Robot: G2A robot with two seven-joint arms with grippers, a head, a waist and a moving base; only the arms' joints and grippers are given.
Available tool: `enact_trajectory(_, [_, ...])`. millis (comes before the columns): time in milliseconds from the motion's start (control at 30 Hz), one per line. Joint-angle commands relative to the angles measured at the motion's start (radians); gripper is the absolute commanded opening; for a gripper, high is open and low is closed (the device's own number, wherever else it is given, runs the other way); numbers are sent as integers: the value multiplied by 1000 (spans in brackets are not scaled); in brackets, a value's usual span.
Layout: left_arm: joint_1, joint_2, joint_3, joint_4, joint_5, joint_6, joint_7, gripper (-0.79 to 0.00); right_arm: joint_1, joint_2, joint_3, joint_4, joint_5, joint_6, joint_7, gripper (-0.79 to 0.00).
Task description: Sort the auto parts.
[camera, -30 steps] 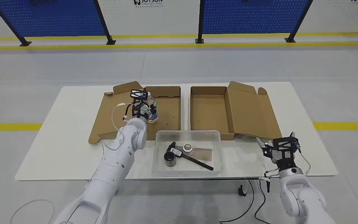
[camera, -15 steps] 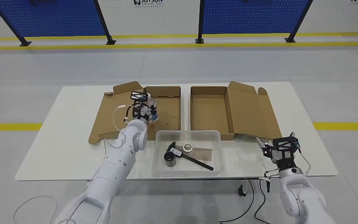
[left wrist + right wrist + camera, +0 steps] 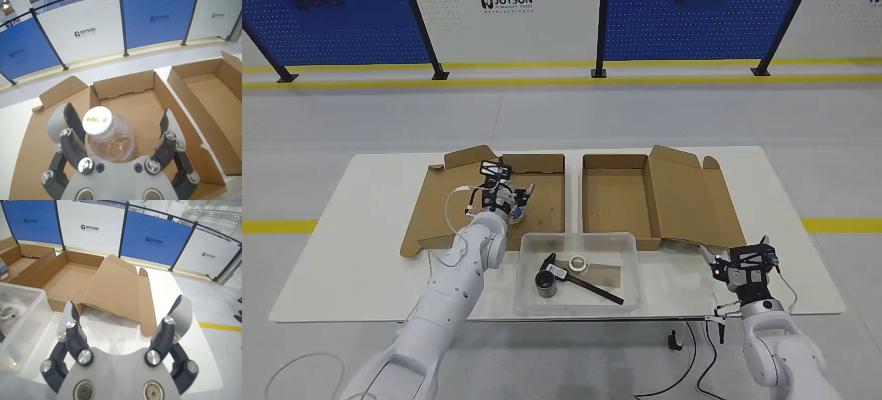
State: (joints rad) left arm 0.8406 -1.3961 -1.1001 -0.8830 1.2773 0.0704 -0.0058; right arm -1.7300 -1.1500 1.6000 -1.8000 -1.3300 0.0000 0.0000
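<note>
Auto parts (image 3: 579, 264), three countable, are lying in one clear plastic bin (image 3: 577, 236): pale metal ring (image 3: 7, 313), dark cylinder (image 3: 544, 290), long black bar (image 3: 602, 291). One clear white-capped bottle (image 3: 110, 140) is standing upright in the left cardboard box (image 3: 547, 190), beside a second box (image 3: 617, 200). Left gripper (image 3: 117, 109) is sitting spread wide around the bottle. Right gripper (image 3: 124, 300) is hanging spread, empty, over the white table (image 3: 362, 250) near its front edge.

Premises: an industrial hall or robot test floor, not a home. Evidence: a smooth grey floor (image 3: 662, 115) marked with yellow lines (image 3: 542, 81). Freestanding blue and white perforated barrier panels (image 3: 342, 30) on black feet fence off the area. One white table (image 3: 352, 220) bears open cardboard boxes (image 3: 617, 200) and a clear bin (image 3: 578, 235). Fittings (image 3: 208, 213) along the far wall may be workstations; too distant to confirm.
</note>
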Motion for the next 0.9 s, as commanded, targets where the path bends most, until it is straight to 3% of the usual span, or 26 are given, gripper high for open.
enact_trajectory(0, [13,5,-9,-31,16,0,-2,0,0,0,0,0,0,0,0,0])
enact_trajectory(167, [59,22,-53,-138,47,-3,-20,0,0,0,0,0,0,0,0,0])
enact_trajectory(367, [163,50,-127,-345,82,-57,-94,0,0,0,0,0,0,0,0,0])
enact_trajectory(867, [447,110,-279,-817,102,-358,-341,0,0,0,0,0,0,0,0,0])
